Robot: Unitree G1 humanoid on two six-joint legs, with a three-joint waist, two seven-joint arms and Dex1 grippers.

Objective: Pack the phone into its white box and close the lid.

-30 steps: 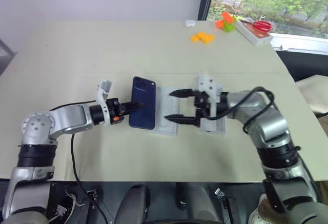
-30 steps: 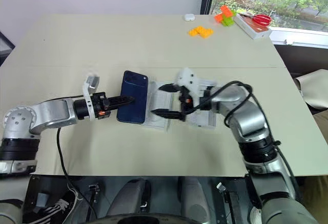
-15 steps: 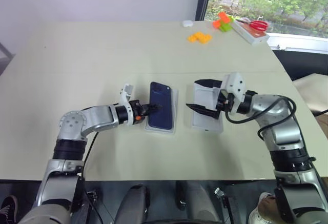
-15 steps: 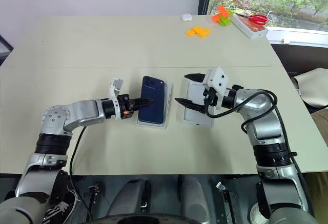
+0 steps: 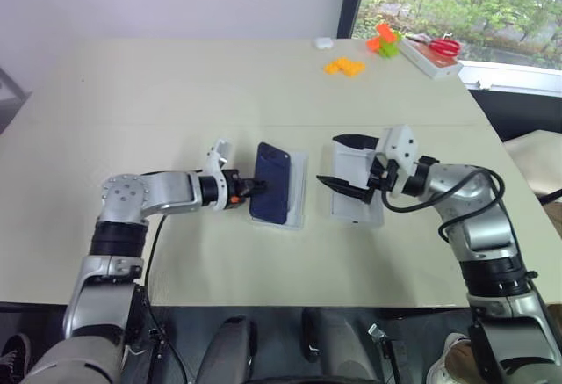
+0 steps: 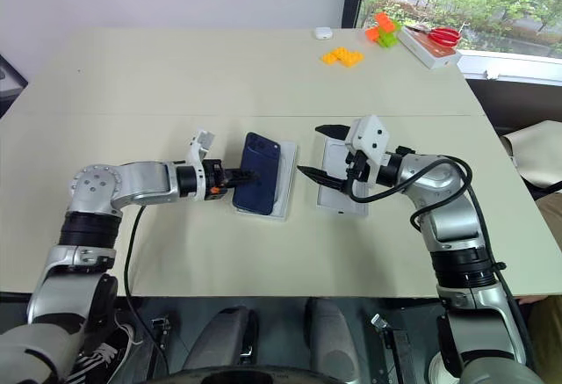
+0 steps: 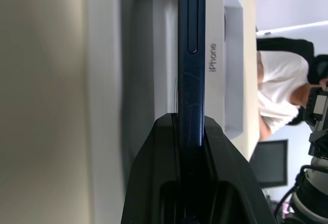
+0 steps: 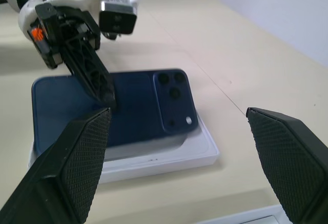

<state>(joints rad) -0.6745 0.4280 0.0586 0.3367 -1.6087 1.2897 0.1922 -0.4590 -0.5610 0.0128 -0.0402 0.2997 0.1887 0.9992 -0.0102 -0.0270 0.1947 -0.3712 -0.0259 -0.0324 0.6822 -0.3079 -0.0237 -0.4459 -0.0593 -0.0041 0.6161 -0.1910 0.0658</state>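
Between the earlier frames and now, the phone (image 6: pixel 258 173) has been carried from beside the white box (image 6: pixel 283 182) to over it, tilted, its right long edge lowered toward the tray and its left edge raised. The left claw (image 6: pixel 230 176) is clamped on that left edge, fingers together across the thin side, as the left wrist view is showing. The phone is presenting as a stiff, glossy slab, probably slippery and moderately heavy for its size; gripping it by the two long edges, clear of the camera cluster, looks safest, and the present edge pinch is likely to let it pivot. The white box is lying on the desk (image 6: pixel 176 76); light cardboard, it may be sliding if pushed. The right claw (image 6: pixel 318 150) is hovering with its fingers wide apart and holding nothing, above another white box part (image 6: pixel 342 198) just right of the tray; whether that is the lid cannot be told. Counts: one phone, one tray, one further white piece, two claws. Farther off are lying orange blocks (image 6: pixel 343 54), green and orange pieces (image 6: pixel 381 29), a small white object (image 6: pixel 323 32) and red scissors (image 6: pixel 448 32).
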